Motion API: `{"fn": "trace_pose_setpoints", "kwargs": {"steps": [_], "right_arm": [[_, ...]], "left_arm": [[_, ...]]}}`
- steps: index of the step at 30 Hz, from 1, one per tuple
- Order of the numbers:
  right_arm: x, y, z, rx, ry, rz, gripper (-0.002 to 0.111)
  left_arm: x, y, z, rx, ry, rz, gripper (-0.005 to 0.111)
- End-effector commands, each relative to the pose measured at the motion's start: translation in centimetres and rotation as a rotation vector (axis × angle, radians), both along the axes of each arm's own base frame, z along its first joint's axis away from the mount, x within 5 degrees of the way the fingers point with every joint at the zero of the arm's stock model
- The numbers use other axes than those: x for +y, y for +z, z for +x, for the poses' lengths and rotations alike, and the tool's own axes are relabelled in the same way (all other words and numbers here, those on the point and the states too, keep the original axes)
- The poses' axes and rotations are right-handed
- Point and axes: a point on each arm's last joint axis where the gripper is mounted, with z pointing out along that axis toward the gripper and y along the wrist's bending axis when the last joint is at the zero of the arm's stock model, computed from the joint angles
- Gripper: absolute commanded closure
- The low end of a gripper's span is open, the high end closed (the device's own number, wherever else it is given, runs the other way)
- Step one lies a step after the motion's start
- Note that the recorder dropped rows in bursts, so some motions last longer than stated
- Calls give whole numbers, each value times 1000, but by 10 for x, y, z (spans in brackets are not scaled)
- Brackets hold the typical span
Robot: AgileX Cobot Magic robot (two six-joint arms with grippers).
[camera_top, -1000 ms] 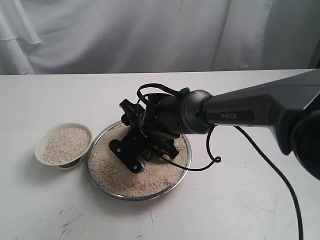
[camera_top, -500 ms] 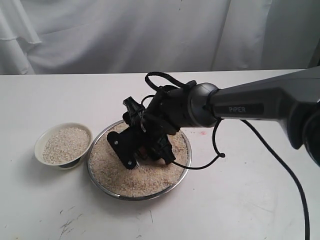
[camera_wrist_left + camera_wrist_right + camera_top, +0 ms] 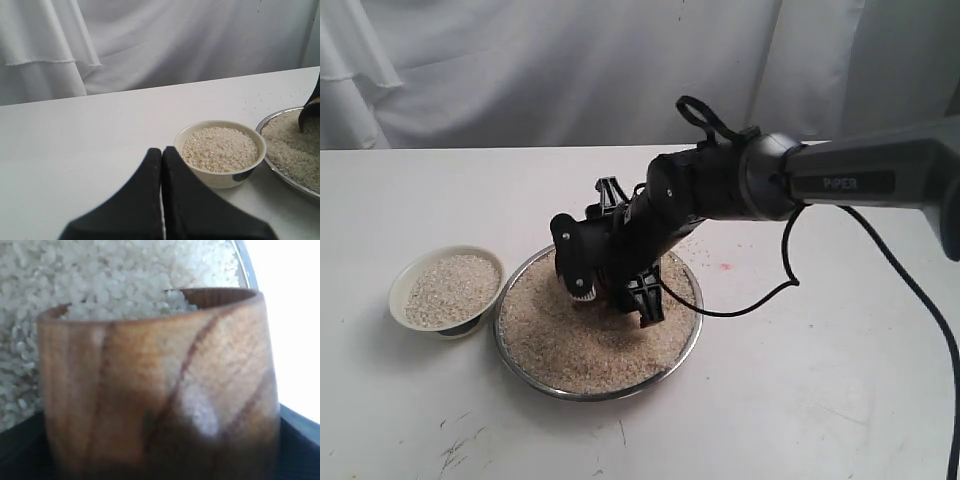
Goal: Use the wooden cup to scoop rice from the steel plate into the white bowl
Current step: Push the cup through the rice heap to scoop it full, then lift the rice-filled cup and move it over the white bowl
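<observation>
My right gripper point(image 3: 612, 294) clamps the wooden cup point(image 3: 155, 385), its mouth dug into the rice point(image 3: 560, 345) on the steel plate point(image 3: 600, 396). I'd level it before lifting toward the well-filled white bowl point(image 3: 445, 290). The left gripper point(image 3: 161, 180) waits nearby, pressed closed and empty.

Exterior: looking down across table point(image 3: 800, 400) toward curtain point(image 3: 570, 70), mid-range. Left wrist: low, sharing bowl point(image 3: 210, 177) and plate point(image 3: 291, 178) with exterior. Right wrist: close on cup point(image 3: 150, 390), rice point(image 3: 100, 275) behind.
</observation>
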Motion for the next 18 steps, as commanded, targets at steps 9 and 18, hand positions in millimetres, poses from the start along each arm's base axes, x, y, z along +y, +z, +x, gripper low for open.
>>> {"fn": "trace_pose_setpoints", "kwargs": {"steps": [9, 18], "right_arm": [[-17, 52, 6, 3, -66, 187, 108], [-11, 62, 3, 27, -57, 277, 108]], "left_arm": [[0, 1, 1, -5, -5, -4, 107], [0, 1, 1, -5, -5, -4, 107]]}}
